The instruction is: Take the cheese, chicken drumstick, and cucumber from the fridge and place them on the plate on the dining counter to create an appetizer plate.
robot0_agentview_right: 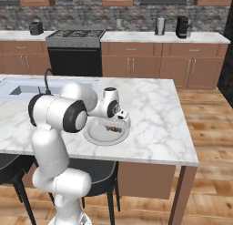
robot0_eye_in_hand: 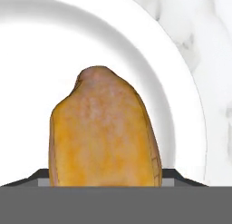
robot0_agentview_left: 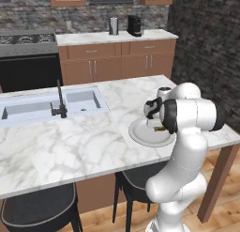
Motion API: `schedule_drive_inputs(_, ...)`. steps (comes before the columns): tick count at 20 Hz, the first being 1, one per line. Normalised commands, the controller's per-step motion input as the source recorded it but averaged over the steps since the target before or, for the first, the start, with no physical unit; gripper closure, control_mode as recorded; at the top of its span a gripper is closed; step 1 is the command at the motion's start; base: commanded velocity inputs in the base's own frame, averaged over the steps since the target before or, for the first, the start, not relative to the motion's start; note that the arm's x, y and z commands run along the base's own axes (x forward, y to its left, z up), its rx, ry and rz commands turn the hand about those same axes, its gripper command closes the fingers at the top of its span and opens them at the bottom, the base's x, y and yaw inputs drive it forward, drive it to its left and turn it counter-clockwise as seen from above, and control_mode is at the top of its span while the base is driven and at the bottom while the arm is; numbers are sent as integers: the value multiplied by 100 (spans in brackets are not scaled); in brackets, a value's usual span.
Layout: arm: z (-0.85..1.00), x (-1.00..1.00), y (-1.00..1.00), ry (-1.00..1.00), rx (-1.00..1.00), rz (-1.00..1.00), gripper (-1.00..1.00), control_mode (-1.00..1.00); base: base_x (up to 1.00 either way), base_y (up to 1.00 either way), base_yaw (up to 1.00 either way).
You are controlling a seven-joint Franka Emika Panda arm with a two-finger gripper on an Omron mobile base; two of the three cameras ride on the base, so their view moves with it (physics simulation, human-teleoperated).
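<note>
Marble dining counter point(robot0_agentview_left: 70, 146), plate point(robot0_agentview_left: 140, 135), chicken drumstick point(robot0_eye_in_hand: 104, 132) between gripper point(robot0_eye_in_hand: 104, 175) jaws.

The dining counter point(robot0_agentview_left: 70, 146) fills the frame's middle; the plate point(robot0_agentview_left: 140, 135) lies on it, centre-right, near its front edge.

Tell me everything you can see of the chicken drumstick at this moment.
The chicken drumstick is a rounded golden-orange lump with a mottled roasted surface, browner along its edges and paler pinkish-tan at its narrow end, which points away from the hand camera. It is over the white plate on the marble dining counter, close under the end effector. In the base views only a small dark-brown bit of it shows below the hand. Whether the fingers hold it or it rests on the plate cannot be told.
</note>
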Motion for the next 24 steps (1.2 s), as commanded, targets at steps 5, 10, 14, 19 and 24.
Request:
schedule_drive_inputs(5,-46,48,-1,11,0,0,100,-100,0,0,0)
schedule_drive_inputs(10,-14,-1,-16,1,0,0,-100,-100,0,0,0)
schedule_drive_inputs(14,8,-79,-26,-2,0,-3,-100,-100,0,0,0)
schedule_drive_inputs(19,52,-57,9,-17,0,-7,-100,-100,0,0,0)
schedule_drive_inputs(24,84,-8,54,-36,-1,-7,-100,-100,0,0,0)
